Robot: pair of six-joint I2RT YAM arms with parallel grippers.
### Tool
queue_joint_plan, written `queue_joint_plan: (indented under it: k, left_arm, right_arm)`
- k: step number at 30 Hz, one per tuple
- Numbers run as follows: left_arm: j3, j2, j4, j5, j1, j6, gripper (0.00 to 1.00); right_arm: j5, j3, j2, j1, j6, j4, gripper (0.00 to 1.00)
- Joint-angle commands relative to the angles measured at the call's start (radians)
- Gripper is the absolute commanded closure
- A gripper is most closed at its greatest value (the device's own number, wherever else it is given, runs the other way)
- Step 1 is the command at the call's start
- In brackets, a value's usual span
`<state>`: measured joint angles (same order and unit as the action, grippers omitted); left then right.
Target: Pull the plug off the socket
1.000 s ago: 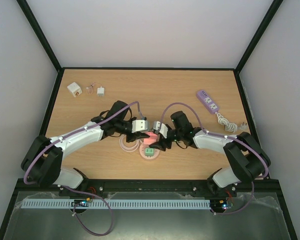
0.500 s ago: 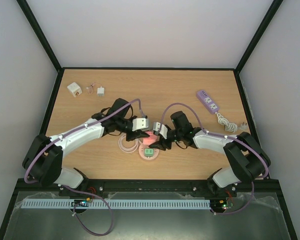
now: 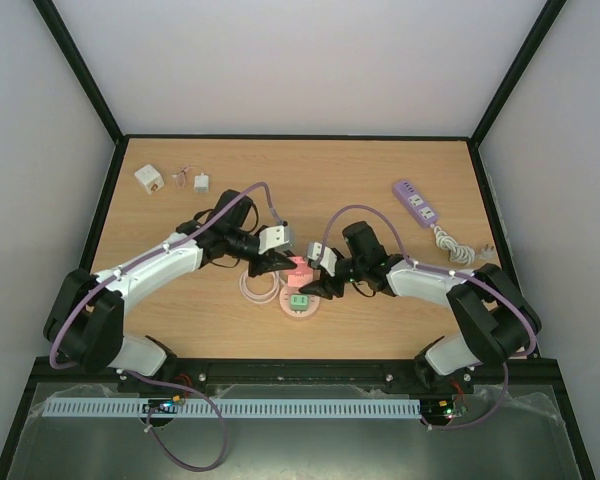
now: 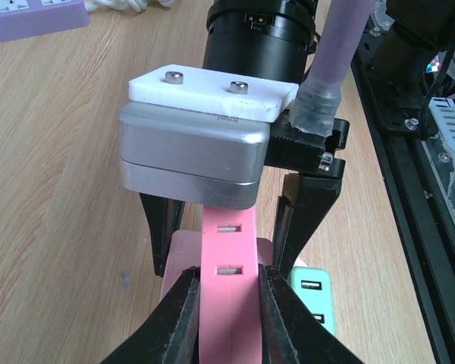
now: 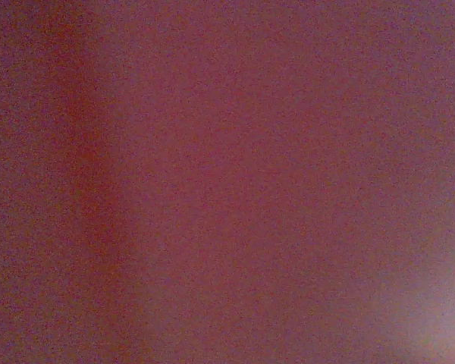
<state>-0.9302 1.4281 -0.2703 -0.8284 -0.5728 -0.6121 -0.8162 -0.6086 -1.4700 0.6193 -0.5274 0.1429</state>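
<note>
The socket is a pale pink round disc [image 3: 285, 311] with a pink outlet block [image 3: 300, 270] on top and a thin coiled cable [image 3: 253, 288]. In the left wrist view my left gripper [image 4: 227, 279] is shut on the bright pink slotted plug. Just beyond it, the right gripper's black fingers [image 4: 307, 220] press on both sides of the paler block body [image 4: 183, 244]. A teal-green part of the socket with USB ports sits at the block's near side, also visible from above. The right gripper [image 3: 316, 284] meets the block from the right. The right wrist view is a pink-red blur.
A lilac power strip [image 3: 417, 202] with a white cord [image 3: 450, 246] lies at the right rear. A white adaptor [image 3: 147, 178] and a small white plug with thin wires [image 3: 200, 182] lie at the far left. A black rail [image 4: 409, 144] runs along the table's near edge.
The left arm swung its elbow away from me and its gripper settled onto the pink plug. The right gripper's fingers stayed around the block; the right arm barely moved.
</note>
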Motion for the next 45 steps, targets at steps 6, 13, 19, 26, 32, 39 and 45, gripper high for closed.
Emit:
queue_joint_plan:
  k: [6, 13, 19, 26, 32, 39, 45]
  left_arm:
    - [-0.022, -0.046, -0.018, -0.074, 0.047, -0.034, 0.84]
    - [-0.037, -0.079, -0.067, -0.079, 0.095, 0.004, 0.84]
    - [-0.072, -0.109, -0.073, -0.126, 0.168, 0.085, 0.84]
    - [-0.153, -0.159, 0.008, -0.284, 0.337, 0.326, 0.84]
    - [-0.175, -0.232, 0.154, -0.237, 0.378, 0.488, 0.84]
    - [-0.234, -0.257, 0.163, -0.155, 0.384, 0.54, 0.85]
    - [-0.224, -0.276, 0.214, -0.162, 0.384, 0.572, 0.85]
  right_arm:
    - [0.029, -0.034, 0.01, -0.002, 0.018, -0.008, 0.32]
    - [0.023, -0.104, 0.045, -0.001, 0.043, -0.044, 0.15]
    - [0.027, -0.183, 0.071, -0.003, 0.073, -0.083, 0.1]
    - [0.079, -0.344, 0.076, -0.049, 0.282, -0.12, 0.08]
    - [0.026, -0.553, 0.006, -0.07, 0.502, -0.257, 0.09]
    - [-0.127, -0.55, 0.019, -0.073, 0.77, -0.175, 0.07]
    - [-0.177, -0.442, 0.046, -0.073, 0.943, -0.015, 0.03]
